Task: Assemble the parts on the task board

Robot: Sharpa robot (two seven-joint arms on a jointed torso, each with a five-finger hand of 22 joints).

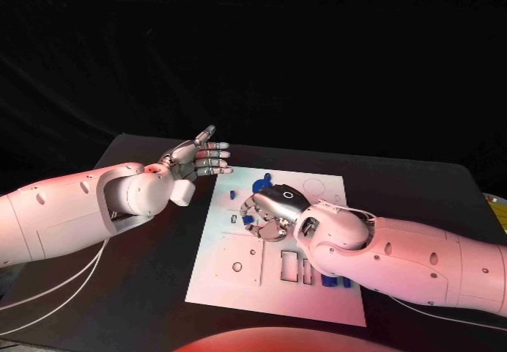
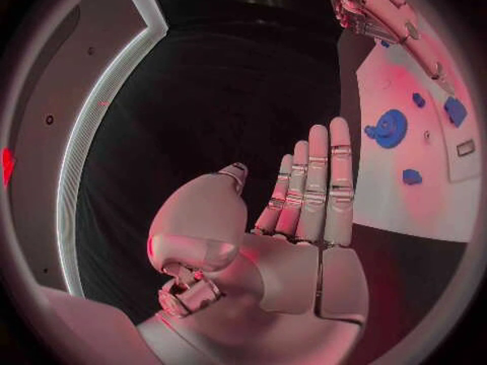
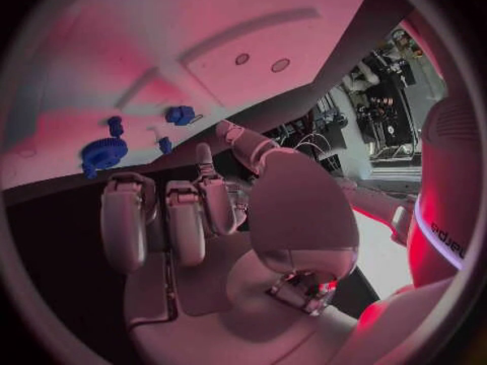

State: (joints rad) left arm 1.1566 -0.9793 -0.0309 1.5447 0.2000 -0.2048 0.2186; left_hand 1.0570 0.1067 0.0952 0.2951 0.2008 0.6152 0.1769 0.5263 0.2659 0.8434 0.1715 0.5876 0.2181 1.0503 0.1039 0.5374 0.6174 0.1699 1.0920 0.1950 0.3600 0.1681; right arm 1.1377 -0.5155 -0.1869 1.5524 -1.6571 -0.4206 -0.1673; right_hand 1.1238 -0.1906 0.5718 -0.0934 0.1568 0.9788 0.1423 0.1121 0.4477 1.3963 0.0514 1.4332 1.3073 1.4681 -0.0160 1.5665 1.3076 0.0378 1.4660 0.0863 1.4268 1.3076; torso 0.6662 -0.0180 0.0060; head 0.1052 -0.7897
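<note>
The white task board [image 1: 238,282] lies in the middle of the black table. A blue gear [image 1: 262,180] sits near its far edge, and small blue parts [image 1: 245,218] lie beside my right hand [image 1: 272,211]. That hand hovers over the board's middle with its fingers curled in; the right wrist view shows nothing between its fingers [image 3: 187,219]. There the gear [image 3: 104,152] and small blue parts [image 3: 181,114] lie on the board beyond the fingertips. My left hand [image 1: 201,158] is raised off the board's far left corner, its fingers [image 2: 315,186] straight and empty. More blue parts [image 1: 332,280] lie by my right forearm.
The board has several rectangular slots [image 1: 289,264] and round holes in its near half. My right forearm [image 1: 412,257] covers the board's right side. A yellow object [image 1: 497,209] sits at the table's right edge. Bare black table [image 1: 158,293] lies left of the board.
</note>
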